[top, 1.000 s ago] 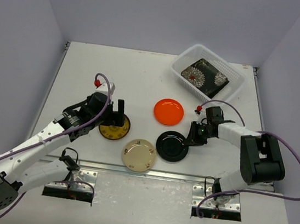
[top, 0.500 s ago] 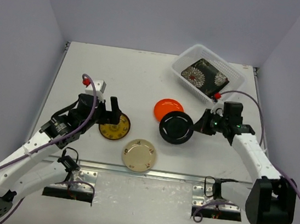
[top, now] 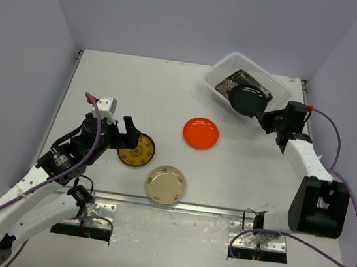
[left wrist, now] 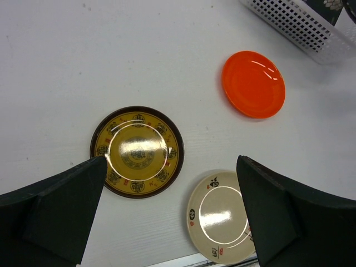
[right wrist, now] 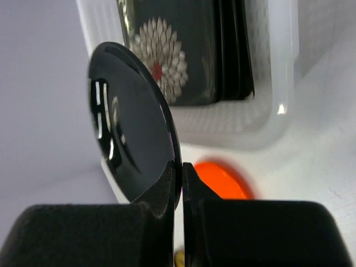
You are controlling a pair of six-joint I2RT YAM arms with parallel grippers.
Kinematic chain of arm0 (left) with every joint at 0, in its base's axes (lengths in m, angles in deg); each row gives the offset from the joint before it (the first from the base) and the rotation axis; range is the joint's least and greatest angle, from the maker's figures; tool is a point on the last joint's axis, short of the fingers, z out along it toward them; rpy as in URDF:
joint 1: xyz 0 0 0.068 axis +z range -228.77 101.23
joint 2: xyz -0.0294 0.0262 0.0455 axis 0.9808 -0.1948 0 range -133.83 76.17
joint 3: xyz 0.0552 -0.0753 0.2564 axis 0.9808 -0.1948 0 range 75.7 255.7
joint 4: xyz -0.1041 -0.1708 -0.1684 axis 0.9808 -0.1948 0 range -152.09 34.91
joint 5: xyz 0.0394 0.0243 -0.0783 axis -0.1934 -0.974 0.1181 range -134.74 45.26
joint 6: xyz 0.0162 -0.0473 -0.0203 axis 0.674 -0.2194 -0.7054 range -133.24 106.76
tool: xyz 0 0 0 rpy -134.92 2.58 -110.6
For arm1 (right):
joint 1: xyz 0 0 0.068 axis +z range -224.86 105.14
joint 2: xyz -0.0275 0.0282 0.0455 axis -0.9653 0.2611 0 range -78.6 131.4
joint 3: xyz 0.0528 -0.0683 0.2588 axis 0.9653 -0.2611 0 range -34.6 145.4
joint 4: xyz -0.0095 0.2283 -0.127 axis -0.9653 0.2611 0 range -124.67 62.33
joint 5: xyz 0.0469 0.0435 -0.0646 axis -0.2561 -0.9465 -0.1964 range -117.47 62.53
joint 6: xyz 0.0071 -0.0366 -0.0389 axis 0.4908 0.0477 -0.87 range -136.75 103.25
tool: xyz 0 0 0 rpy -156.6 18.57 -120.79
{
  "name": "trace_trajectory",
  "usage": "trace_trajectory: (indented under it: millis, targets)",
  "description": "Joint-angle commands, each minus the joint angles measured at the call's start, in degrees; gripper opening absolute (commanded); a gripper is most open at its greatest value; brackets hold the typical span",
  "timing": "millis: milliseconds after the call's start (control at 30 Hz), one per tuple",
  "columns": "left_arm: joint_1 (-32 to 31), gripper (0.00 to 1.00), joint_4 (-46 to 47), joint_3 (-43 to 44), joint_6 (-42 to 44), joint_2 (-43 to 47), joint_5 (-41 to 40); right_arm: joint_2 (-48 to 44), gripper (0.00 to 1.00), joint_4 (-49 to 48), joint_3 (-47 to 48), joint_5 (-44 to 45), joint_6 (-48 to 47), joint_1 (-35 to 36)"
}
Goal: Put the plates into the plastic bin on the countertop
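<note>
My right gripper (top: pixel 264 116) (right wrist: pixel 182 172) is shut on the rim of a round black plate (top: pixel 247 100) (right wrist: pixel 130 142), held tilted over the near rim of the plastic bin (top: pixel 223 71) (right wrist: pixel 278 78). Black floral square plates (top: pixel 228 83) (right wrist: pixel 167 55) lie inside the bin. On the countertop (top: pixel 158 91) rest an orange plate (top: pixel 201 133) (left wrist: pixel 253 84), a brown-yellow patterned plate (top: pixel 138 151) (left wrist: pixel 137 151) and a cream plate (top: pixel 166 184) (left wrist: pixel 219 216). My left gripper (top: pixel 123 133) (left wrist: pixel 169 217) hangs open above the brown-yellow and cream plates, touching neither.
The countertop's metal rail (top: pixel 156 202) runs along the front edge, just below the cream plate. Grey walls close in the back and both sides. The bin's slotted wall (left wrist: pixel 297 25) shows at the top right of the left wrist view.
</note>
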Motion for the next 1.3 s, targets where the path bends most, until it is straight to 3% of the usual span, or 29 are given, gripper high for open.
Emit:
trace_trajectory:
  millis: [0, 67, 200, 400, 633, 700, 767, 800, 833, 867, 900, 967, 1067, 1200, 1267]
  targets:
    - [-0.2, 1.0, 2.6, -0.3, 0.1, 0.7, -0.4, 7.4, 0.0, 5.5, 13.7, 13.6, 16.1, 1.2]
    - [-0.1, 1.0, 2.7, -0.3, 0.3, 0.8, 0.1, 9.9, 0.0, 9.2, 16.7, 21.9, 18.9, 3.3]
    - [-0.1, 1.0, 2.9, -0.3, 0.4, 0.9, 0.5, 11.2, 0.0, 4.1, 15.8, 29.5, 19.5, 5.9]
    - [-0.1, 1.0, 2.9, -0.4, 0.3, 1.8, 0.2, 14.9, 0.0, -3.9, 13.4, 32.1, 25.0, 8.8]
    - [-0.7, 1.0, 2.9, -0.6, 0.2, 2.9, 0.3, 21.6, 0.01, -0.4, 19.8, 33.5, 24.4, 9.4]
    - [-1.2, 1.0, 3.0, -0.6, 0.2, 3.2, 0.2, 24.6, 0.13, 2.3, 22.0, 32.3, 24.2, 9.4]
    - [-1.5, 1.0, 3.0, -0.6, 0.1, 3.5, 0.0, 26.0, 0.15, 1.9, 22.3, 31.3, 23.9, 9.3]
    - [-1.7, 1.0, 2.9, -0.6, 0.1, 3.7, -0.2, 26.6, 0.22, 0.8, 22.4, 30.4, 22.9, 9.2]
    - [-1.9, 1.0, 2.9, -0.6, 0.1, 3.8, -0.3, 27.2, 0.33, -0.2, 22.7, 29.7, 21.5, 9.1]
    - [-2.1, 1.0, 2.8, -0.6, 0.1, 3.9, -0.3, 27.6, 0.52, -0.4, 23.4, 29.2, 19.7, 9.1]
    - [-2.3, 1.0, 2.9, -0.7, 0.0, 4.1, -0.5, 27.9, 0.77, -0.6, 24.6, 27.7, 16.9, 9.0]
    - [-2.7, 1.0, 2.9, -0.7, -0.1, 4.4, -0.6, 28.1, 0.98, -1.5, 26.4, 25.4, 12.4, 9.0]
    - [-2.8, 1.0, 2.9, -0.7, -0.1, 4.4, -0.7, 26.7, 0.99, -3.2, 27.1, 18.7, 6.7, 9.2]
    - [-2.8, 1.0, 2.9, -0.7, -0.1, 4.1, -0.7, 24.7, 0.99, 11.3, 33.4, 11.7, 1.9, 9.5]
    - [-2.8, 1.0, 2.9, -0.7, -0.1, 4.0, -1.0, 21.4, 0.99, 11.7, 32.3, 9.3, -3.9, 11.2]
